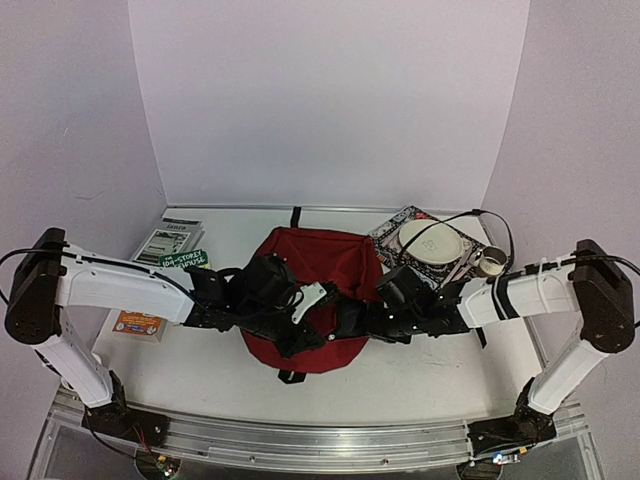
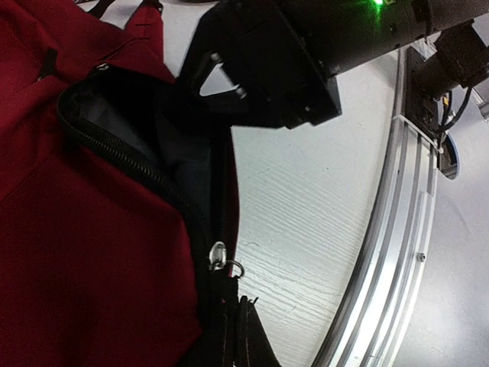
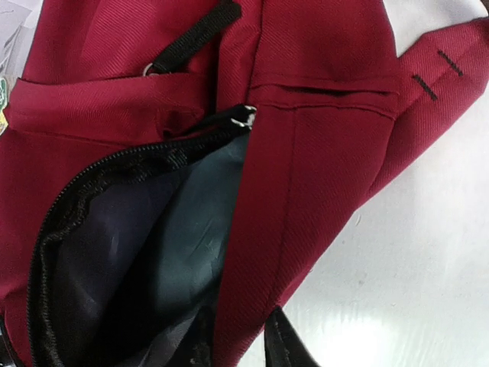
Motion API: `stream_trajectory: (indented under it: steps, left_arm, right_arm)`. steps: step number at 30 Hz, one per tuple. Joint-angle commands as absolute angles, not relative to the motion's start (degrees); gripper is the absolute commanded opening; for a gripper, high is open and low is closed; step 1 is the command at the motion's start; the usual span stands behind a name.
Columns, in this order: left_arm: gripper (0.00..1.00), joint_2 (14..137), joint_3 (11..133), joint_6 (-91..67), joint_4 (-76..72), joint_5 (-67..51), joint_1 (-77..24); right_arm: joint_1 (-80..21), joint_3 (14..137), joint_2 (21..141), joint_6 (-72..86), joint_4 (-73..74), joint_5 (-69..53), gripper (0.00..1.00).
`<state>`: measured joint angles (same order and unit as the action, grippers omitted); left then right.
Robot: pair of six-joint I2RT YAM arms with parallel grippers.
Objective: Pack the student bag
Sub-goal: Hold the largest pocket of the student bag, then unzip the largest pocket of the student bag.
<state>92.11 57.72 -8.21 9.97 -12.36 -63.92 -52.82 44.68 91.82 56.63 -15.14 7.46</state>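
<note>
Evidently we are opening the bag point(image 1: 325, 270): left hand point(image 2: 233, 336) and right hand point(image 3: 241, 344) each pinch its zipper rim; next, one must fetch items.

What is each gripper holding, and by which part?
Both grip the student bag at its unzipped mouth: left gripper shut on the zipper edge, right gripper clamping the red lip, one finger inside the lining.

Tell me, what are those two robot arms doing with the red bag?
They're working on packing the backpack. It lies unzipped, grey lining showing. Both arms reach over it: the left claw is shut by the zipper, and the right claw straddles the opening's edge. Booklets and a plate sit beside it.
</note>
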Motion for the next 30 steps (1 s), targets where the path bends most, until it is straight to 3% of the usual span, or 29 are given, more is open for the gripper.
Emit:
stream_trajectory:
  steps: [1,7,16,20,30]
  left_arm:
    - [0.00,83.93,52.30,-13.50,11.24,-3.43,-64.36]
    - [0.00,76.56,45.70,-22.11,17.60,5.83,-64.25]
    - [0.00,70.59,43.26,-30.37,26.25,17.08,-64.24]
    - [0.00,71.63,43.89,-26.52,20.03,9.59,-64.36]
    - [0.00,77.31,52.04,-19.42,10.99,0.18,-64.39]
  right_arm:
    - [-48.81,45.35,89.07,50.68,-8.33,9.83,0.02]
    - [-40.56,45.60,85.09,44.29,-5.31,5.87,0.00]
    - [-35.52,54.64,88.43,36.63,-1.07,3.37,0.02]
    - [-36.77,57.30,89.12,33.44,-1.39,-3.45,0.16]
    - [-48.13,55.72,79.26,19.11,-0.97,-3.65,0.56]
